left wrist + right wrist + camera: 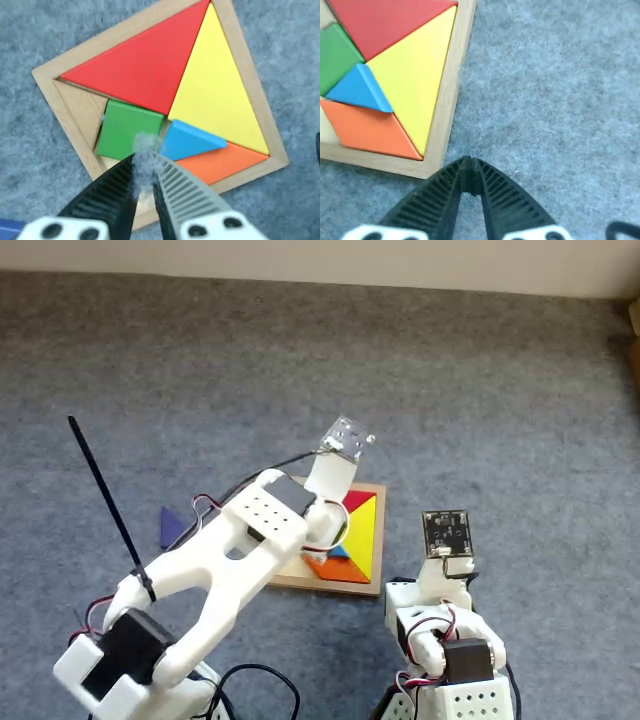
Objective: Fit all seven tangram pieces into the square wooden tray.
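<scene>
Left arm [240, 550] slung across the tray [335, 587], blocking its left side, left gripper [145, 155] close above the green square [127, 130], bare wooden pocket [75, 105] free beside it, right gripper [468, 165] over carpet [300, 360] just off the tray's corner, open carpet beyond.

Grey carpet [300, 360], wooden tray [330, 586], purple triangle [172, 527]
</scene>
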Robot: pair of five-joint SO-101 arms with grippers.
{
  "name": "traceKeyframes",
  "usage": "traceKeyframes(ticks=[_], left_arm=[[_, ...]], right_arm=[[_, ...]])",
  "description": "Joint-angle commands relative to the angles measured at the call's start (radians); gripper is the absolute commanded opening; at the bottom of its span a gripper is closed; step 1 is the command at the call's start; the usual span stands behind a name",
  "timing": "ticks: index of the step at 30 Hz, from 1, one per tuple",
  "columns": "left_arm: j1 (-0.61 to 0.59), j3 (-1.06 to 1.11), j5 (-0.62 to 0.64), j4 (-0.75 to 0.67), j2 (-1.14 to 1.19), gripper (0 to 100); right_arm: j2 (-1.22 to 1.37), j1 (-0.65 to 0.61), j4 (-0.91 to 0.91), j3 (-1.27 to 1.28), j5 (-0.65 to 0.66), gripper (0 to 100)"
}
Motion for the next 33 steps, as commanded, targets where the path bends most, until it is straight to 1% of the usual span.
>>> traceKeyframes(ticks=[1,5,9,12,15,19,22,24,26,28,33], left_arm=[[0.015,-0.005,-0.006,-0.074,-0.044,2],[0.018,-0.005,-0.008,-0.117,-0.044,3],[0.071,0.015,-0.009,-0.120,-0.044,3],[0.113,0.050,-0.009,-0.155,-0.042,3],[0.124,0.074,-0.009,-0.175,-0.042,3],[0.124,0.077,-0.009,-0.173,-0.038,3],[0.124,0.065,-0.009,-0.173,0.024,3],[0.125,0.024,-0.032,-0.167,0.070,3],[0.125,-0.004,-0.044,-0.133,0.107,2],[0.125,-0.021,-0.044,-0.107,0.114,2],[0.117,-0.022,-0.044,-0.104,0.113,2]], right_arm=[[-0.016,0.008,0.007,0.150,-0.005,1.5],[-0.016,0.008,0.007,0.150,-0.005,1.5],[-0.016,0.008,0.007,0.150,-0.005,1.5],[-0.016,0.008,0.007,0.150,-0.005,1.5],[-0.016,0.008,0.007,0.150,-0.005,1.5],[-0.016,0.008,0.007,0.150,-0.005,1.5],[-0.016,0.008,0.007,0.150,-0.005,1.5],[-0.016,0.008,0.007,0.150,-0.005,1.5],[-0.016,0.008,0.007,0.150,-0.005,1.5],[-0.016,0.008,0.007,0.150,-0.005,1.5],[-0.016,0.008,0.007,0.150,-0.005,1.5]])
